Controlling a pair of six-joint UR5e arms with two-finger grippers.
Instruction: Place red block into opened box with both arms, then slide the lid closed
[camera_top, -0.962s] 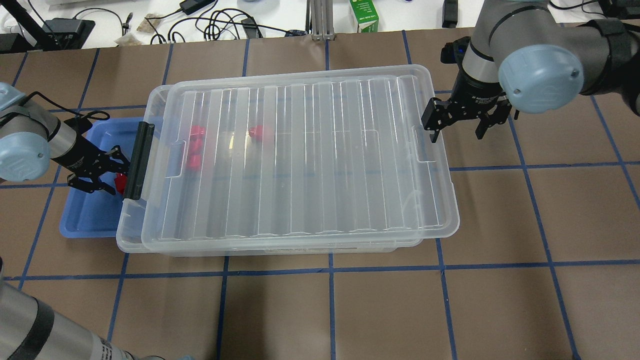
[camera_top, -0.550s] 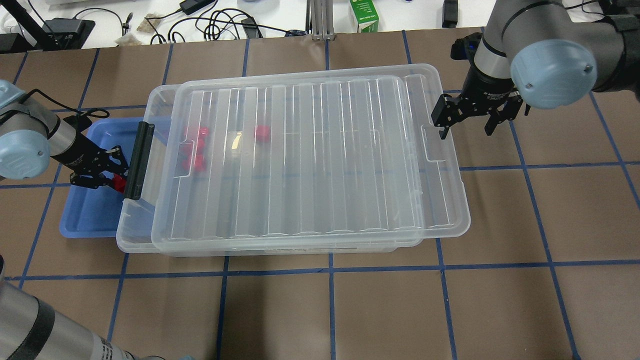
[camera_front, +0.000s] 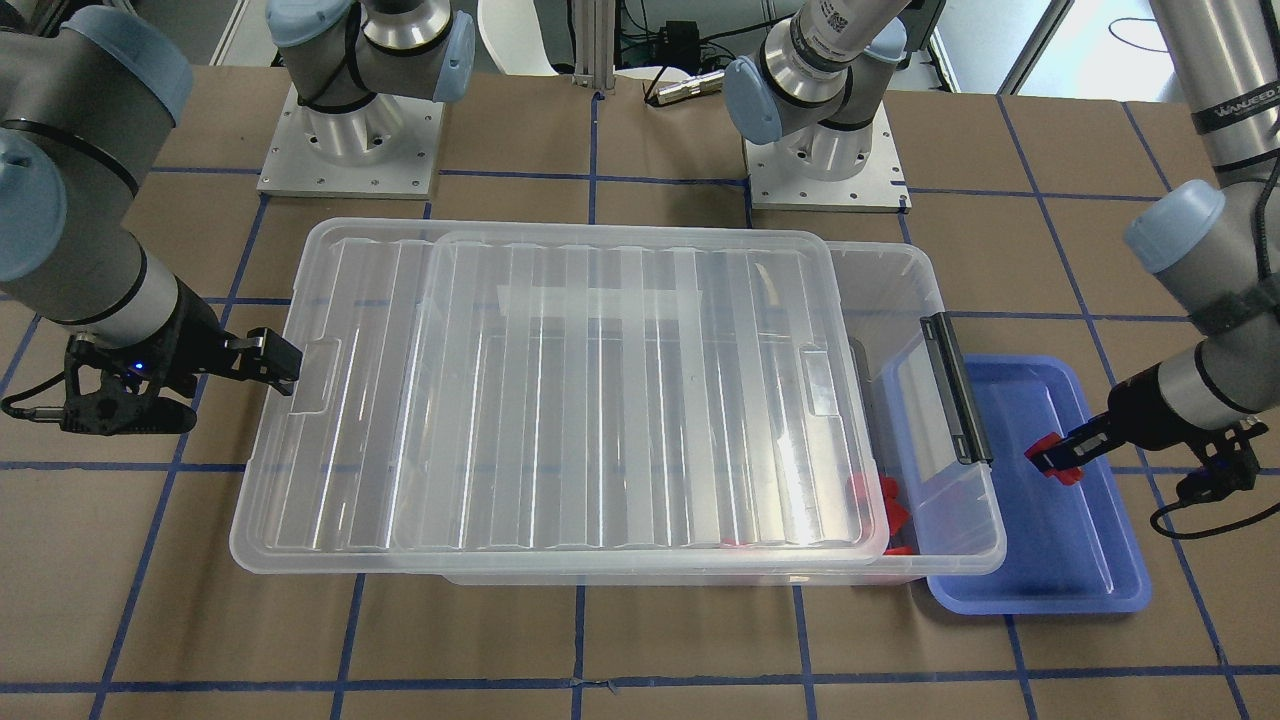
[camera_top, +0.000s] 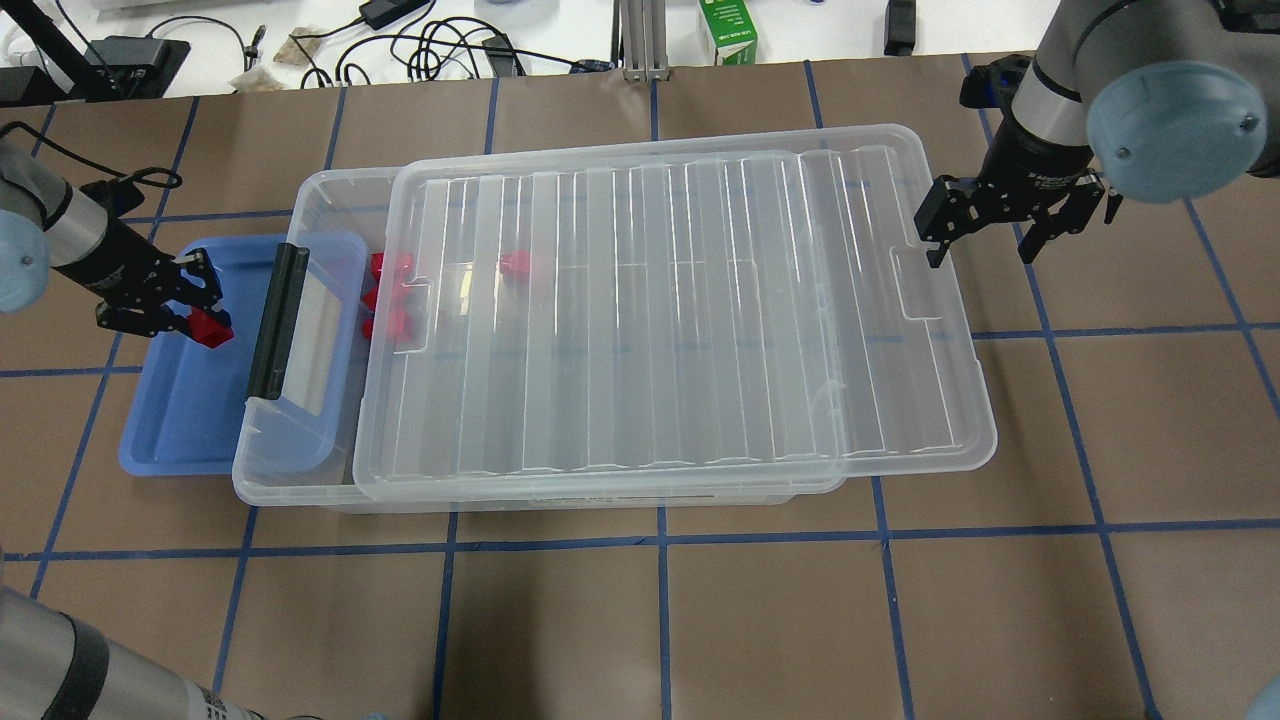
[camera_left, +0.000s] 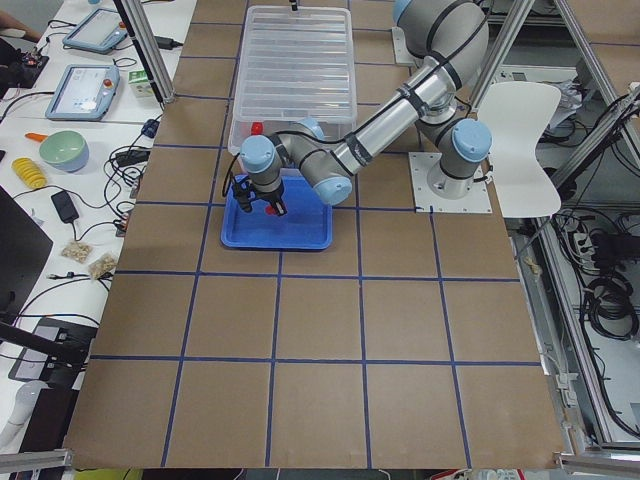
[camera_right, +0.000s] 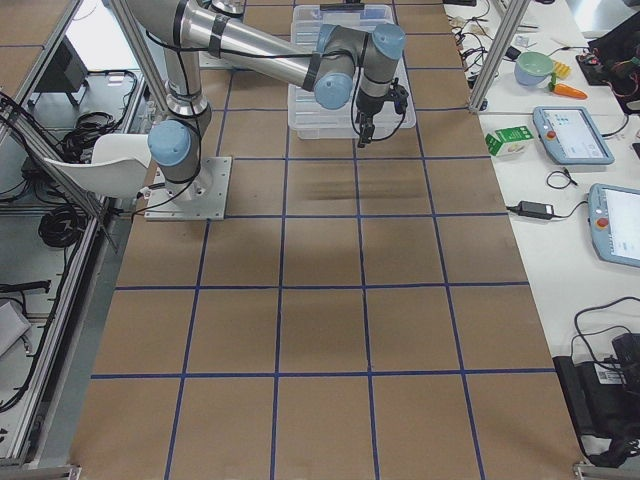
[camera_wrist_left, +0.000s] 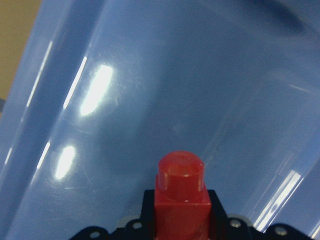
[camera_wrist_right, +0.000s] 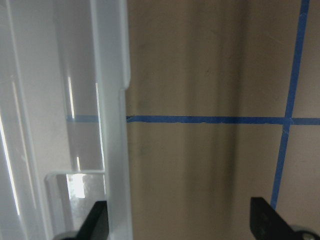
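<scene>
The clear box (camera_top: 305, 195) lies across the table with its black latch bar (camera_top: 277, 320) at the left end. Its ribbed lid (camera_top: 680, 300) sits shifted to the right, overhanging the right end and leaving a gap at the left. Red blocks (camera_top: 392, 290) lie inside near that gap. My left gripper (camera_top: 200, 318) is shut on a red block (camera_top: 211, 327) above the blue tray (camera_top: 170, 430); the block (camera_wrist_left: 181, 197) shows at the bottom of the left wrist view. My right gripper (camera_top: 983, 248) is open, one finger (camera_wrist_right: 97, 222) against the lid's right edge (camera_wrist_right: 112, 125).
The blue tray (camera_front: 1040, 570) lies partly under the box's latch end. Cables and a green carton (camera_top: 728, 30) sit beyond the table's far edge. Both arm bases (camera_front: 350, 140) stand on the robot's side of the box.
The lid slid right with the right gripper, opening a gap at the box's left end. The left gripper shut on the red block and drew back left from the latch.
</scene>
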